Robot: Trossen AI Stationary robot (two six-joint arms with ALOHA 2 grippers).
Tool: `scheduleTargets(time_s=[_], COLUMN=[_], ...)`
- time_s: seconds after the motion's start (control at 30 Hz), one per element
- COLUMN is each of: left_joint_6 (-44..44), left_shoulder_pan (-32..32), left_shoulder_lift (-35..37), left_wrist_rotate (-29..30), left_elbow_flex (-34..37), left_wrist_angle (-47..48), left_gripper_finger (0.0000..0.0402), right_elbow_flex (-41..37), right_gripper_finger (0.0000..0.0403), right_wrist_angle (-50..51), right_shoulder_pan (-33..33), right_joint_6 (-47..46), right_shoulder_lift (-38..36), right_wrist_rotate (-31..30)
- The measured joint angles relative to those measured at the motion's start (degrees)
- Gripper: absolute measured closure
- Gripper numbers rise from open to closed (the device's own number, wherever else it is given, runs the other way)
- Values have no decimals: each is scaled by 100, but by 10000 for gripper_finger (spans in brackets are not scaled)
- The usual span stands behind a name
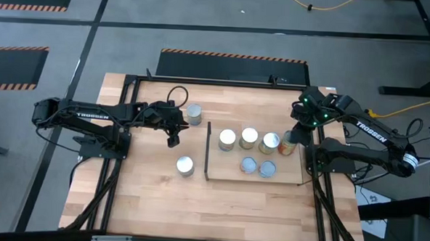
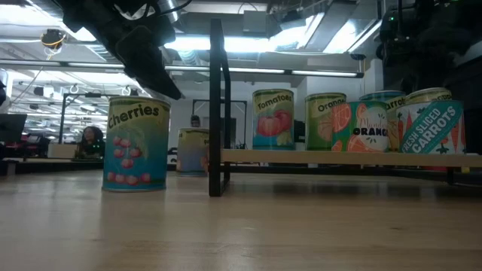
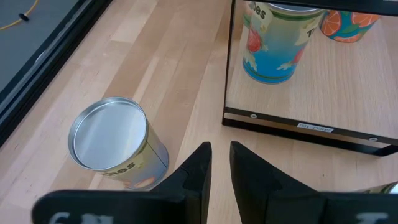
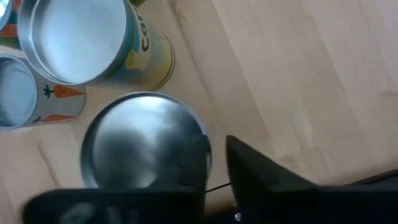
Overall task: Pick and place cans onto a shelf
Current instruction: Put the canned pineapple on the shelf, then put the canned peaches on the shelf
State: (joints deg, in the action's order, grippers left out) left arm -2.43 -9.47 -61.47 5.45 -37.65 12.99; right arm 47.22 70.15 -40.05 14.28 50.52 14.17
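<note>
The shelf (image 1: 224,172) is a light-wood board with a dark upright panel (image 2: 217,105) along its left edge. Several cans stand on it, among them the tomatoes can (image 2: 273,119) and the carrots can (image 2: 433,120). My right gripper (image 4: 219,142) hangs fingers-down over the shelf's far right corner. It is slightly open at the rim of a silver-topped can (image 4: 140,140) standing on the shelf. Two cans stand on the tabletop left of the shelf, one far (image 1: 194,114) and one near (image 1: 185,165). My left gripper (image 1: 173,139) hovers between them, narrowly open, holding nothing. My right gripper comes from above at the right edge of the silver-topped can's rim (image 4: 200,134). One finger (image 4: 196,165) stands over the top and the other (image 4: 249,165) outside the wall. The finger hides the rim there, so I cannot tell whether it touches. The can stands upright on the shelf.
A black frame (image 1: 202,80) runs round the tabletop's far and side edges. Free wood lies on the near half of the table (image 1: 218,208). On the shelf, two cans (image 4: 74,37) crowd close beside the one under my right gripper. A person (image 2: 90,141) sits far behind.
</note>
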Motion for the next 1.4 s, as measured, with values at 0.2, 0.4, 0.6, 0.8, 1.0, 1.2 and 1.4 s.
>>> scheduleTargets(time_s=[0.2,0.4,0.6,0.8,1.0,1.2,1.4], left_joint_6=[1,0,2,1,2,1,-1], left_shoulder_pan=[2,2,1,2,2,2,2], left_shoulder_lift=[0,0,0,0,0,0,0], left_wrist_rotate=[0,0,0,0,-2,0,0], left_elbow_flex=[0,0,0,0,0,-1,0], left_wrist_angle=[0,0,0,0,0,0,0], left_gripper_finger=[349,349,349,349,349,349,349], right_elbow_flex=[0,0,4,148,533,799,1108], right_gripper_finger=[248,224,225,226,224,226,225], right_wrist_angle=[0,13,8,142,234,235,-215], right_shoulder_pan=[-2,-1,-1,0,0,0,0], right_joint_6=[42,140,192,193,138,122,121], right_shoulder_lift=[-2,-4,-4,2,-4,-2,-4], right_wrist_rotate=[-167,-168,-250,-229,-224,-205,-194])
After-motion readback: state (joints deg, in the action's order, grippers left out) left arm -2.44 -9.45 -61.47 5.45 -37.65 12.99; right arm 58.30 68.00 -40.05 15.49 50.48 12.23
